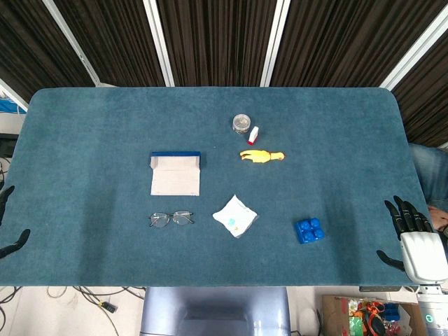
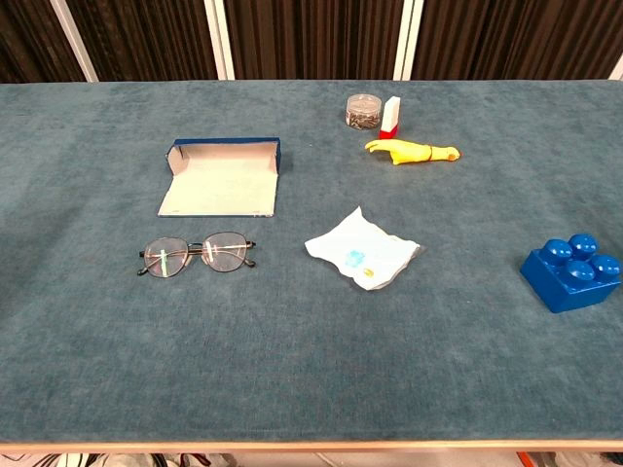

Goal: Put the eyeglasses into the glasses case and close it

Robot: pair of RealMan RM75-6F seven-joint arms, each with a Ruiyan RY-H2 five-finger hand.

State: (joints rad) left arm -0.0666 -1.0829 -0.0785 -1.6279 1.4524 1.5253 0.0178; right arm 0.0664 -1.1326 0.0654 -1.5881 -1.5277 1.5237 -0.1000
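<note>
Teal felt tabletop point(image 1: 336, 126), dark slatted wall up top. Glasses point(image 1: 171, 219) sit lower left, just below the open case point(image 1: 176, 173). My left robot hand point(image 1: 8, 227) and right robot hand point(image 1: 413, 234) hang open, empty, at the edges.

Table point(image 1: 84, 119) — wide, rounded corners, covered in a teal felt-like cloth; pale wooden edge showing along the near side in the chest view. Backdrop point(image 1: 217, 38): dark brown ribbed panels or curtain, split by slanting white metal struts point(image 1: 158, 42). Floor point(image 1: 63, 308) — light grey, crossed by loose black cables point(image 1: 98, 299) beneath the near left edge. Grey-blue seat or base point(image 1: 213, 311) under the table's front centre. Cardboard box point(image 1: 357, 315) of mixed coloured items at lower right. Light: even, overhead, with soft shadows on the cloth.
</note>
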